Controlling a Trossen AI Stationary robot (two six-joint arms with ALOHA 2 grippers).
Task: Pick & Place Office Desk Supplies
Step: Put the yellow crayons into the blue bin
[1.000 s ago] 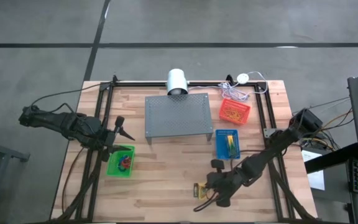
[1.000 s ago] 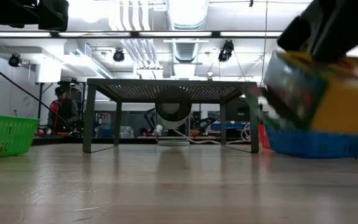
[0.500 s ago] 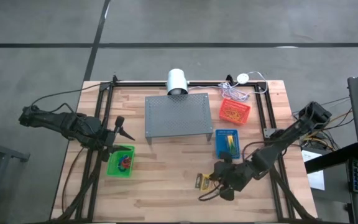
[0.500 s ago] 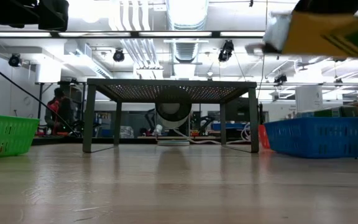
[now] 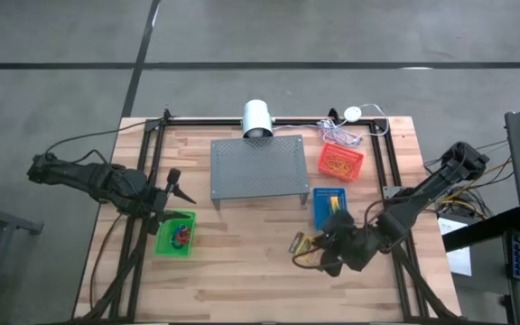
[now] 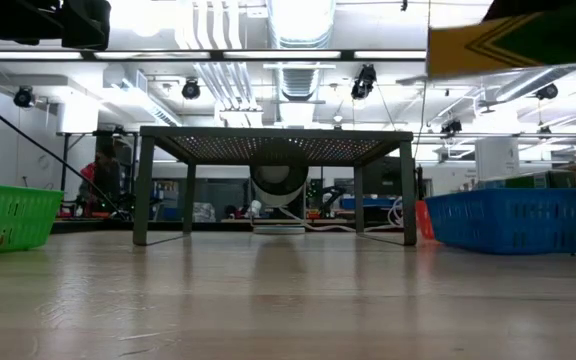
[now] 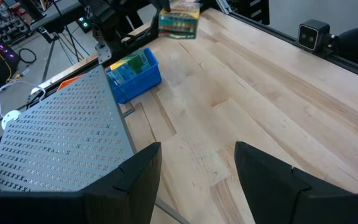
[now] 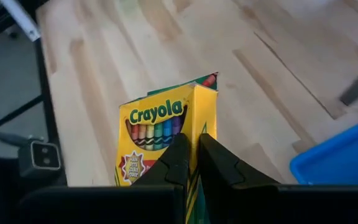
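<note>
— What is being seen of the arms?
— Two dark, jointed arms are being shown, cables being trailed behind each. Blunt black fingers are being shown ahead of the left wrist, matching ones ahead of the right.

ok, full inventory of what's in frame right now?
crayon box: one, yellow and green, held above the table near the blue basket
blue basket: one, right of the stand
red basket: one, orange bands inside, back right
green basket: one, small red and blue items inside, left
stand: one, grey perforated, centre back
table: one, light wood
left gripper: open, empty, by the green basket
right gripper: shut on the crayon box
</note>
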